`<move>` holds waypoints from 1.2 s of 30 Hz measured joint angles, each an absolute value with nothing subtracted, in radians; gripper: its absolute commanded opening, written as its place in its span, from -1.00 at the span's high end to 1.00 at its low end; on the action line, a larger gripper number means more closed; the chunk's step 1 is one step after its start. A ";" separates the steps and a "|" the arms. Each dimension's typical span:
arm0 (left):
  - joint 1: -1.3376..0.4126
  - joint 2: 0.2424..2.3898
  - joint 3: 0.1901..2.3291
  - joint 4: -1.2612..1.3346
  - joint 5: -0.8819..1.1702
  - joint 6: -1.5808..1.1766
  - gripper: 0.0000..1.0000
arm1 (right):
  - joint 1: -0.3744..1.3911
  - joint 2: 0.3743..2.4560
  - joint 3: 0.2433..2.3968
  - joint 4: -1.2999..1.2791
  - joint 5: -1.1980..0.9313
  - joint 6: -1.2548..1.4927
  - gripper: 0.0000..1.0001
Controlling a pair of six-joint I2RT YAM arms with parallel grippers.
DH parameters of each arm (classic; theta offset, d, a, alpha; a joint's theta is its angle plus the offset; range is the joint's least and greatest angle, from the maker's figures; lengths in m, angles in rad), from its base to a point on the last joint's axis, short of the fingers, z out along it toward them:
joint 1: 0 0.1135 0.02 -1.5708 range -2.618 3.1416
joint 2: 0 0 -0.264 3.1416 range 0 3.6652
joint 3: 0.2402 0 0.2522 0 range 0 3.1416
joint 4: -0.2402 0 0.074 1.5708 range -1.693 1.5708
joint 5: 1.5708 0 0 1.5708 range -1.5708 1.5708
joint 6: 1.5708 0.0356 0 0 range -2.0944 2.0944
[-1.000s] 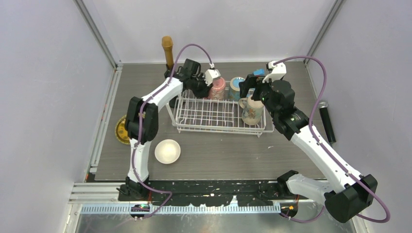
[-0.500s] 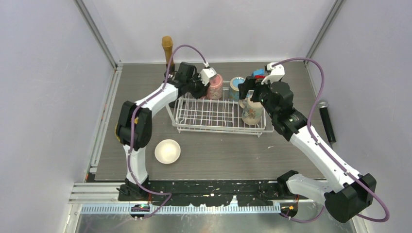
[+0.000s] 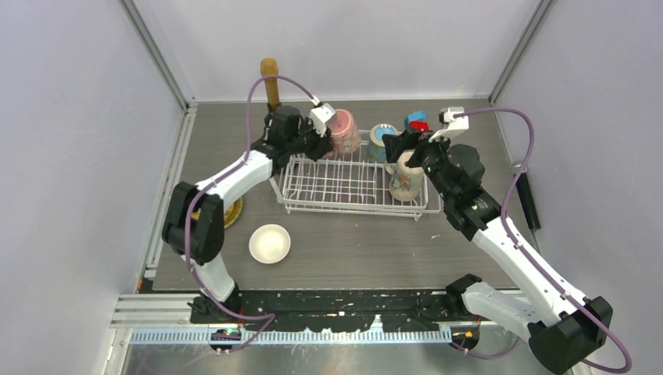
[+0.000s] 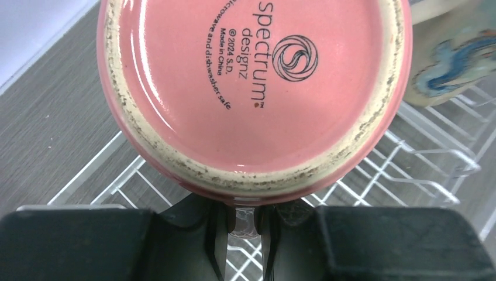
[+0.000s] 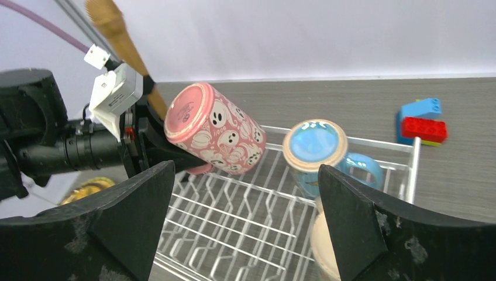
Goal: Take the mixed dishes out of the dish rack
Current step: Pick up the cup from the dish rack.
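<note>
As my left claw (image 4: 244, 221) pinches the tilted pink mug (image 4: 257, 88) by its handle, it may twist. Then it drops — onto the dish rack (image 4: 409, 170).

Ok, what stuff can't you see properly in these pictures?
- The pink mug: left wrist view, its own base hides how the left gripper holds it.
- The golden plate: top view, the left arm covers most of it.
- The cream mug: right wrist view, cut off by the bottom edge, beside a finger of the right gripper.
</note>
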State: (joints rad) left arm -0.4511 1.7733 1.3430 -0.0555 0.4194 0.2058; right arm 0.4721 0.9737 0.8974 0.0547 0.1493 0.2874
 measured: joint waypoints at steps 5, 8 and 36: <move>-0.460 1.620 1.207 0.079 0.420 0.090 1.00 | 0.472 0.933 0.850 0.159 0.074 0.360 -0.99; -0.458 1.544 1.167 0.150 0.418 0.000 1.00 | 0.472 0.927 0.830 0.231 0.021 0.411 -0.98; -0.464 1.177 0.800 0.546 0.422 -0.542 1.00 | 0.514 1.251 0.796 0.763 -0.386 0.988 -0.86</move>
State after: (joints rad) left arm -0.4641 1.1774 0.8001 0.5457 0.4217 -0.5419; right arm 0.5144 1.2507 0.7963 0.7631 -0.3862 0.9882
